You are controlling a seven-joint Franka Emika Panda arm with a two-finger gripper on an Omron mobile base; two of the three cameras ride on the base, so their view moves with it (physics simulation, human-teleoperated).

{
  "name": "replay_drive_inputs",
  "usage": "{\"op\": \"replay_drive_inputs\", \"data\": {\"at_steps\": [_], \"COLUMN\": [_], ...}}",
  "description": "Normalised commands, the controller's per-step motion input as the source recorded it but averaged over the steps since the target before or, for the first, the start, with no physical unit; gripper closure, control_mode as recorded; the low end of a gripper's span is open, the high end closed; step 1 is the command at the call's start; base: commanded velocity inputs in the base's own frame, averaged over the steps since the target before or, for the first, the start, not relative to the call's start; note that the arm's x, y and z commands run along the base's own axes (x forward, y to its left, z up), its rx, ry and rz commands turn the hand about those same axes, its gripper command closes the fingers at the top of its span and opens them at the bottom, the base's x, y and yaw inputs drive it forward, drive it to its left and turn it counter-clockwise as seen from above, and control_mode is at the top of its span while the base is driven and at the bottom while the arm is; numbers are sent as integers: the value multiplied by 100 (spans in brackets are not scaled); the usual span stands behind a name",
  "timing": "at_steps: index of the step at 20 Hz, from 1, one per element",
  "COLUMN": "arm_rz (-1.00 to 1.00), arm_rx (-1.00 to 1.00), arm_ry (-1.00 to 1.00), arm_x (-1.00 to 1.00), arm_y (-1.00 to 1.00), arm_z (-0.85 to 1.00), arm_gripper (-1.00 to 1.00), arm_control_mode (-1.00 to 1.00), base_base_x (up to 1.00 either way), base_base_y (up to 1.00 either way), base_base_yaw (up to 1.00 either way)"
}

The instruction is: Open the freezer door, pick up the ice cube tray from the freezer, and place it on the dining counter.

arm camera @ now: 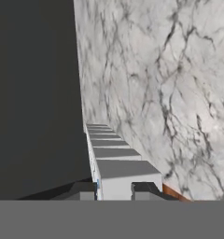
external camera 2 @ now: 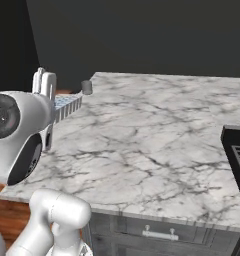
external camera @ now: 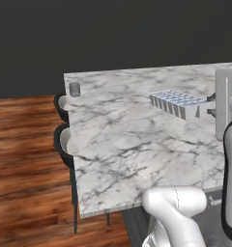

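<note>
Broadly, the dining counter [external camera: 137, 144] spread wide in white marble with grey veins, two dark round stools [external camera: 62, 140] tucked against its left edge. Over it, the ice cube tray [external camera: 178, 103] was carried level, well clear of the surface. Pinching the tray's near end was the gripper [arm camera: 114, 189]. A small grey cup [external camera: 75, 89] stood at the far corner.
</note>
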Motion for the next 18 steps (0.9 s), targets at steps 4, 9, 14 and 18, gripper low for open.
{"op": "replay_drive_inputs", "data": {"at_steps": [4, 9, 14, 18], "arm_rz": [2, 9, 13, 10], "arm_rx": [0, 0, 0, 0], "arm_ry": [0, 0, 5, 17], "arm_x": [93, 86, 77, 64], "arm_y": [2, 1, 6, 24], "arm_z": [-26, -38, -44, -30], "arm_gripper": [100, 100, 100, 100], "arm_control_mode": [-100, -100, -100, -100], "base_base_x": [0, 0, 0, 0], "base_base_y": [0, 0, 0, 0], "base_base_yaw": [0, 0, 0, 0]}}
